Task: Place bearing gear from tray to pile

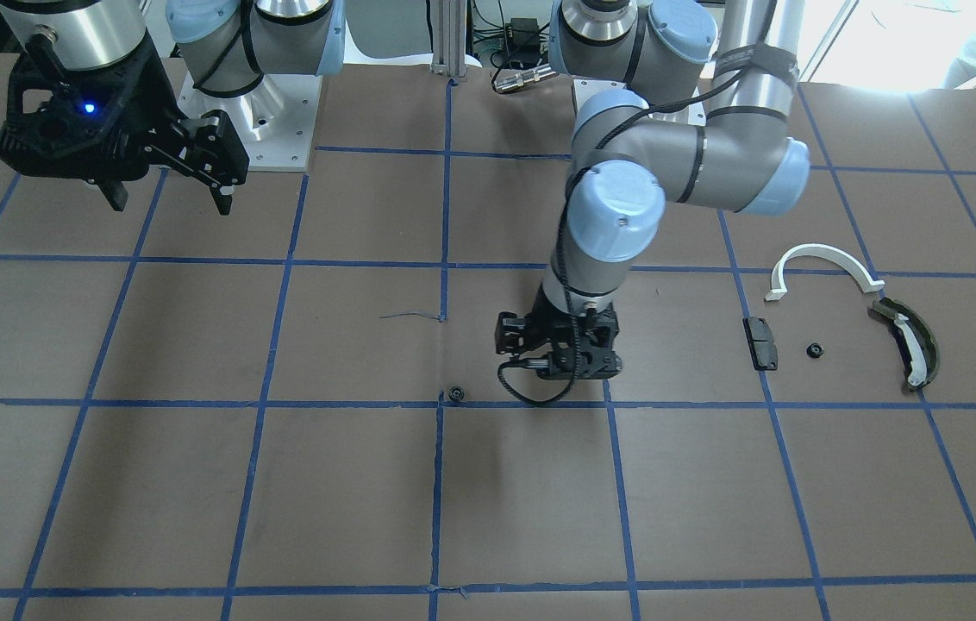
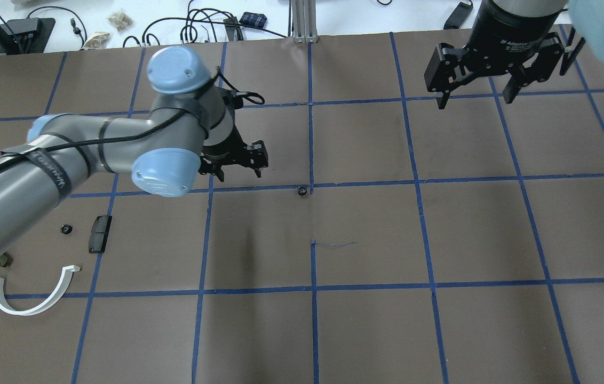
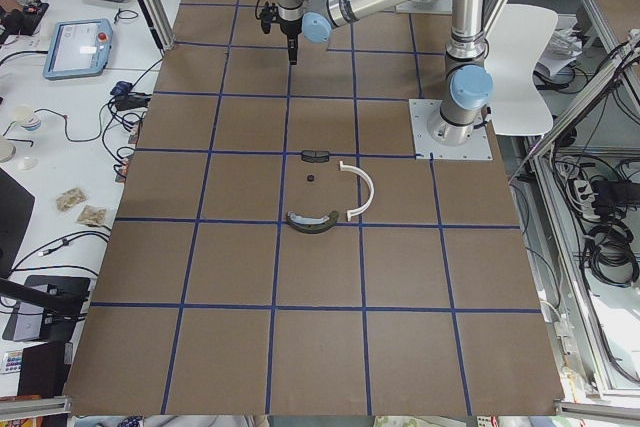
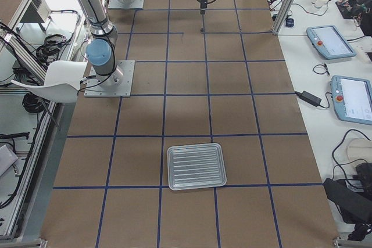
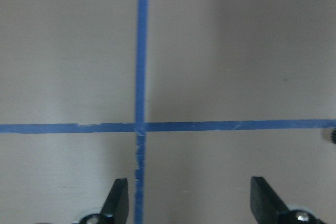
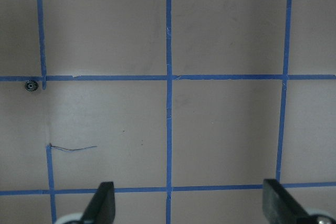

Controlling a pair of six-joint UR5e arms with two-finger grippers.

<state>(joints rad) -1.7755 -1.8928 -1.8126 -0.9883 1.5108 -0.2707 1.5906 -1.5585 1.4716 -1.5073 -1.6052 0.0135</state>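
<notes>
A small black bearing gear (image 1: pixel 456 395) lies on a blue tape line near the table's middle; it also shows in the overhead view (image 2: pixel 302 190) and the right wrist view (image 6: pixel 31 85). My left gripper (image 2: pixel 239 173) is open and empty, low over the table a short way beside the gear; its jaws frame bare tape (image 5: pixel 190 203). The pile holds a white half-ring arc (image 1: pixel 824 257), an olive curved piece (image 1: pixel 910 341), a black block (image 1: pixel 760 342) and another small gear (image 1: pixel 814 350). My right gripper (image 2: pixel 475 101) is open, empty and high.
A ribbed metal tray (image 4: pixel 196 166) sits empty near the table's end on my right side, far from both grippers. Blue tape lines grid the brown table. A thin loose thread (image 2: pixel 334 244) lies near the middle.
</notes>
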